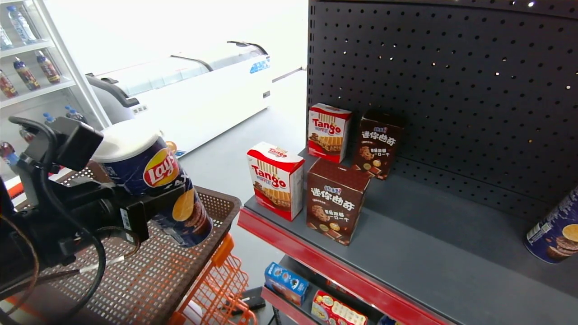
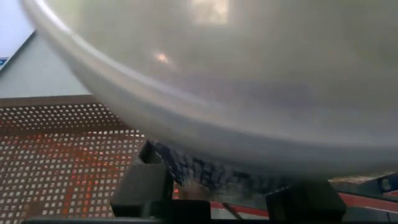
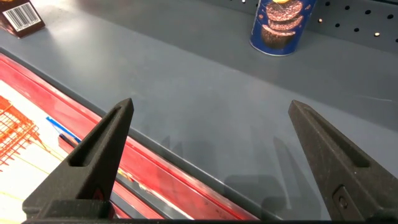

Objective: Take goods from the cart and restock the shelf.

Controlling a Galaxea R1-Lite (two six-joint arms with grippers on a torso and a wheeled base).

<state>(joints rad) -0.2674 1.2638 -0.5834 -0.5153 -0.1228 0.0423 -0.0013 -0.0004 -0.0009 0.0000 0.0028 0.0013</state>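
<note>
Left jaws are clamping the tilted chip can (image 1: 158, 180) at frame left, the shelf (image 1: 433, 243) lying rightward; right jaws are gaping empty.

Bare shelf (image 1: 429, 243) between boxes (image 1: 334, 201) and can (image 1: 553, 230)

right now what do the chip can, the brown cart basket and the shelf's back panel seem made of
Chip can: probably a cardboard tube in a glossy printed wrap, going by the sheen; its white lid looks like plastic. Brown basket: likely moulded plastic, matte, with an even grid of holes. Back panel: looks like dark matte painted sheet metal, punched with regular round holes.
</note>
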